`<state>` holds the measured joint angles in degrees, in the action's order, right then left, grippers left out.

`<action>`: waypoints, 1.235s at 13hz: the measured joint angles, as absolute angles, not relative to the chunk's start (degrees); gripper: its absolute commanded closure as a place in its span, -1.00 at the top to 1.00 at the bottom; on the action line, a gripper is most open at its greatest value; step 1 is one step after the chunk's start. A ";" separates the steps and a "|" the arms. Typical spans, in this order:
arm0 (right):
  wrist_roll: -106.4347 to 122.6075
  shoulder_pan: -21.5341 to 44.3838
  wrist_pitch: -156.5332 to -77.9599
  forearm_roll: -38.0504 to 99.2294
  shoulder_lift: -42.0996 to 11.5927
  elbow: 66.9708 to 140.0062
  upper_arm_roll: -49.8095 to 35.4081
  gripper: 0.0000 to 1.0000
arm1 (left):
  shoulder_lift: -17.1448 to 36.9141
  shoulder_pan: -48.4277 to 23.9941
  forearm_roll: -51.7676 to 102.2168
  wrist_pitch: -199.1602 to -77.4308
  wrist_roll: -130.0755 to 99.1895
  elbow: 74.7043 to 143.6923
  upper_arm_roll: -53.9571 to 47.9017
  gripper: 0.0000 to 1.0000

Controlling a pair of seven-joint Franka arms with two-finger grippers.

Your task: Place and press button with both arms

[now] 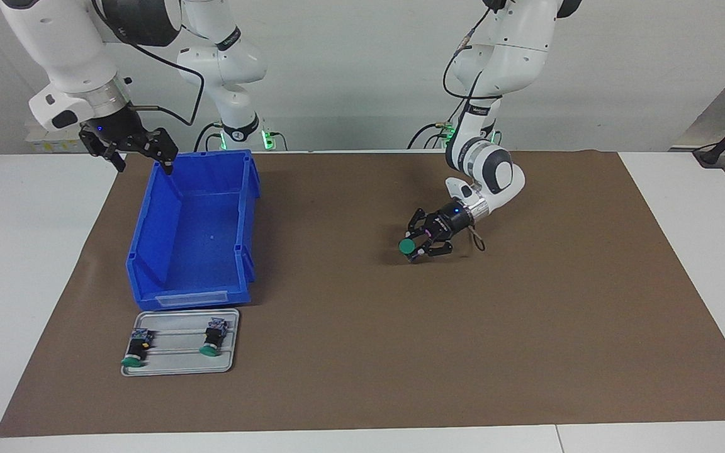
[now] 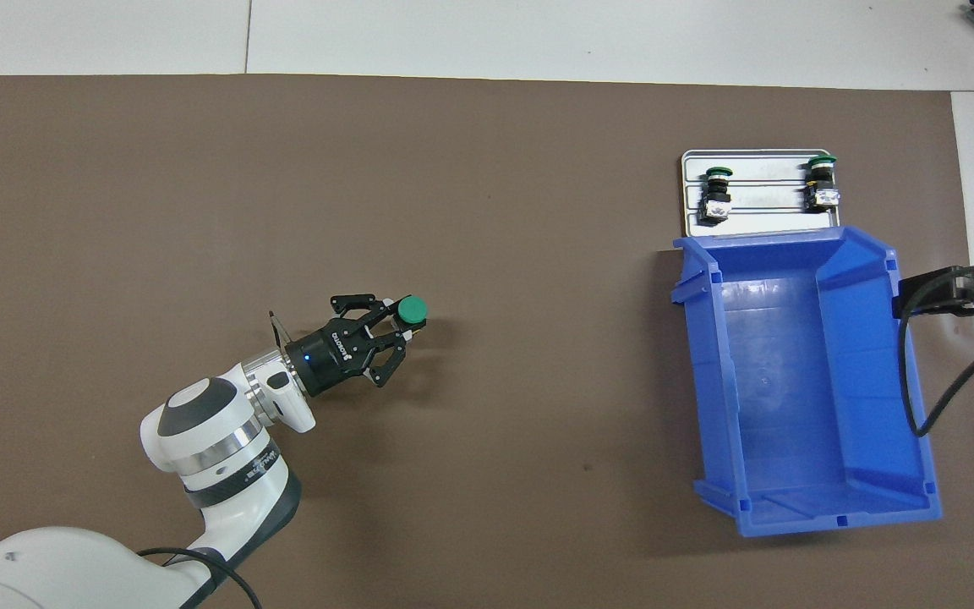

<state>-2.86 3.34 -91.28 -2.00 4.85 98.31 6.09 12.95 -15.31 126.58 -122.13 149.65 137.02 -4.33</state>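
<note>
The button (image 1: 407, 246) (image 2: 410, 310) shows its round green cap, upright between the fingers of my left gripper (image 1: 414, 246) (image 2: 398, 321). That gripper is shut on it, low over the middle of the brown mat (image 1: 362, 352). Whether the button touches the mat I cannot tell. My right gripper (image 1: 144, 167) (image 2: 943, 292) hangs open and holds nothing, high up by the blue bin (image 1: 148, 226) (image 2: 901, 381).
The blue bin has nothing in it. Beside it, farther from the robots, a small metal tray (image 1: 180, 343) (image 2: 762, 194) carries two like green-capped buttons (image 1: 138, 347) (image 1: 213, 336). White table borders the mat.
</note>
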 measured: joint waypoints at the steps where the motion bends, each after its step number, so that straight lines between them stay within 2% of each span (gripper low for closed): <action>1: -2.86 3.34 -91.28 -2.00 4.85 98.31 6.09 0.99 | 12.94 -15.38 126.58 -122.13 149.65 137.16 -4.33 -1.00; 12: -2.86 3.34 -91.28 -2.00 4.85 98.31 6.09 0.99 | 12.93 -15.53 126.58 -121.85 150.36 138.96 -4.33 -1.00; 13: -2.86 3.34 -91.28 -2.00 4.85 98.31 6.09 0.99 | 12.93 -15.53 126.58 -121.72 150.52 139.01 -4.33 -0.85; 14: -2.86 3.34 -91.28 -2.00 4.85 98.31 6.09 0.99 | 12.93 -15.53 126.58 -121.60 150.64 139.06 -4.33 -0.82; 16: -2.86 3.34 -91.28 -2.00 4.85 98.31 6.09 0.99 | 12.93 -15.53 126.58 -121.56 150.77 139.15 -4.30 -0.51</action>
